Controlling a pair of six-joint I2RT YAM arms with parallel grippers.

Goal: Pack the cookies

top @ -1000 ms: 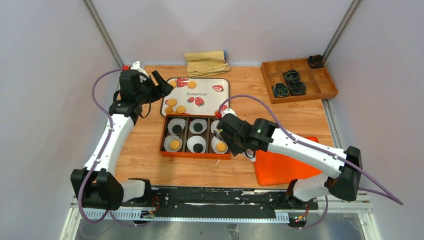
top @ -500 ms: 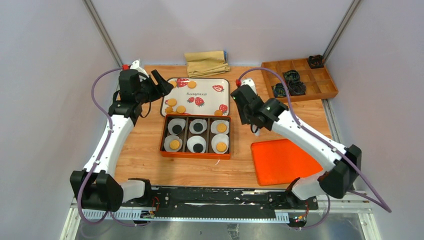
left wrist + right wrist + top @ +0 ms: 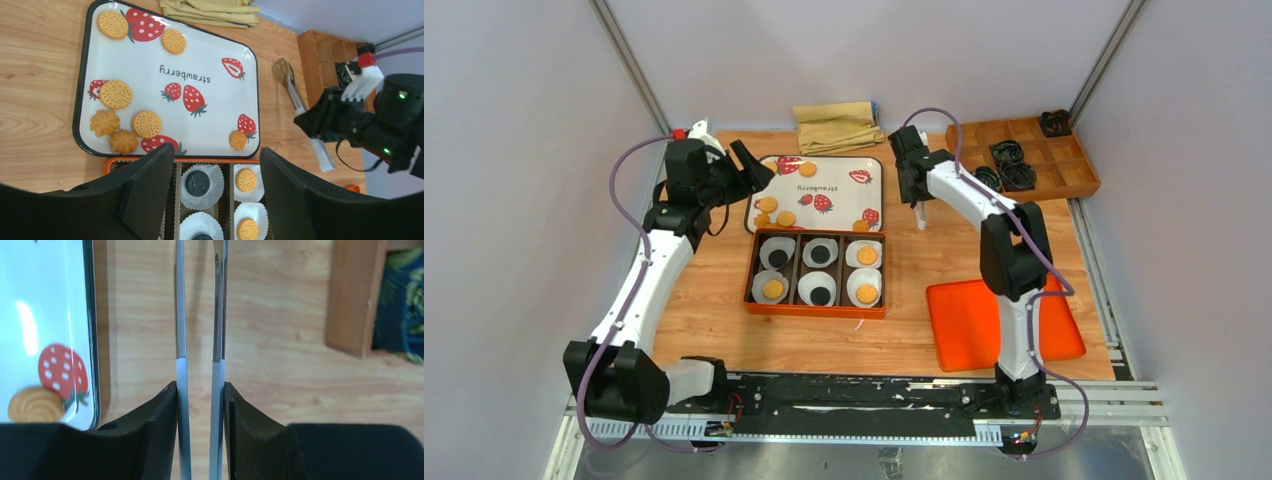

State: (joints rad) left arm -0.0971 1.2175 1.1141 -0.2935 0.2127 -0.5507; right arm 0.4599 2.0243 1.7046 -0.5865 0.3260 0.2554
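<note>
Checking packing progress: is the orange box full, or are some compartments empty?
Full: all six lined compartments of the box hold a cookie, three black, three golden.

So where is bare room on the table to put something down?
The table is bare in front of the orange box and left of it. The strawberry tray is mostly bare at its right. Crowded: cookies on its left; the right gripper holds tongs between tray and wooden organizer.

6 cookies [image 3: 773, 289] in divided tray [image 3: 814, 311]
</note>
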